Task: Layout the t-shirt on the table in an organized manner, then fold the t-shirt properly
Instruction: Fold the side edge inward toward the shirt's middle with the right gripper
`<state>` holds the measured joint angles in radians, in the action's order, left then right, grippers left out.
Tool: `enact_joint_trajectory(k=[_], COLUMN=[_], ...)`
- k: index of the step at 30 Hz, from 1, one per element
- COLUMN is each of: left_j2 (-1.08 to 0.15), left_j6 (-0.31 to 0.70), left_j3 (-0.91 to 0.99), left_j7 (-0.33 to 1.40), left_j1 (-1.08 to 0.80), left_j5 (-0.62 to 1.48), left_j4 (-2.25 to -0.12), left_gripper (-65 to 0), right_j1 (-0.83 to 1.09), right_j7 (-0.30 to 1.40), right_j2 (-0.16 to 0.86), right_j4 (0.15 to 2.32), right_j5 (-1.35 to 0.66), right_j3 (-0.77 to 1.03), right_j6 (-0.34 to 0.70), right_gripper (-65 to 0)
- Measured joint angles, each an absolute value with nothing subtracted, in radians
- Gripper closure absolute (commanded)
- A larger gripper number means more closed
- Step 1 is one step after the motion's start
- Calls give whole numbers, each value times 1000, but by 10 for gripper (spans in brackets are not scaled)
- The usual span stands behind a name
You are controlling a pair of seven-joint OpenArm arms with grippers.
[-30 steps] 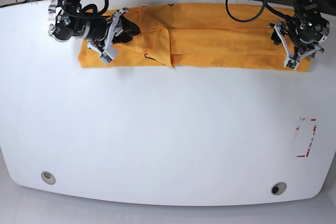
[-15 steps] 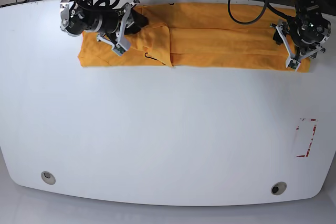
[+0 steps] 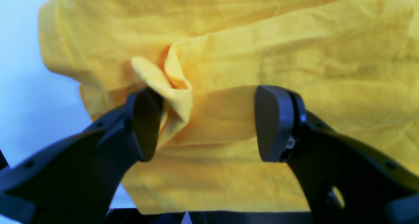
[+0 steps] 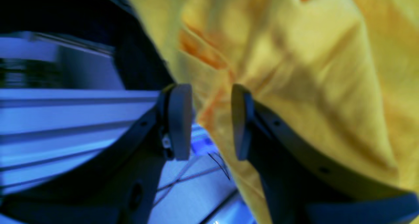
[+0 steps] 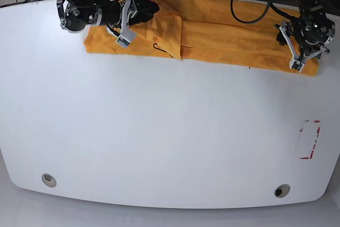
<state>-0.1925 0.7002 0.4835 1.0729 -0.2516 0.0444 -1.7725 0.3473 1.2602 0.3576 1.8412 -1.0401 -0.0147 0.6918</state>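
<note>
Along the far edge of the table (image 5: 159, 131), one t-shirt (image 5: 223, 38) is seen from the base view, spread in a long band between two grippers. At the left wrist, the left gripper (image 3: 209, 122) is shown with fingers wide apart, a small raised fold of cloth lying between them near one pad. At the right wrist, the right gripper (image 4: 211, 121) is shown part open above a bunched edge of fabric. Soft, light cloth is judged likely to sag and crease; hems and corners are judged the best holds.
</note>
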Motion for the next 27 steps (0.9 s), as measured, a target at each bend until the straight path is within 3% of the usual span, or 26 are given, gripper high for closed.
enact_joint_trajectory(k=[11, 18, 20, 24, 27], left_j2=[-192, -192, -192, -193, -192], left_j6=[700, 700, 700, 700, 701], left_j3=[482, 482, 482, 482, 482], left_j7=[1073, 1073, 1073, 1073, 1073], left_j1=[-252, -252, -252, -252, -252], left_j5=[44, 45, 45, 44, 44], left_j4=[-1773, -1773, -1773, -1773, -1773], left_gripper=[-401, -401, -401, -400, -356], right_j1=[301, 295, 294, 291, 292], right_j7=[1259, 1258, 1257, 1230, 1213], right_j2=[409, 387, 385, 376, 383], right_j4=[1840, 1839, 1839, 1839, 1839], right_j5=[-1083, -1020, -1007, -952, -907], right_j3=[-86, -78, -78, -15, 62], right_j6=[692, 691, 693, 693, 692], right_gripper=[-201, -404, -419, -382, -308])
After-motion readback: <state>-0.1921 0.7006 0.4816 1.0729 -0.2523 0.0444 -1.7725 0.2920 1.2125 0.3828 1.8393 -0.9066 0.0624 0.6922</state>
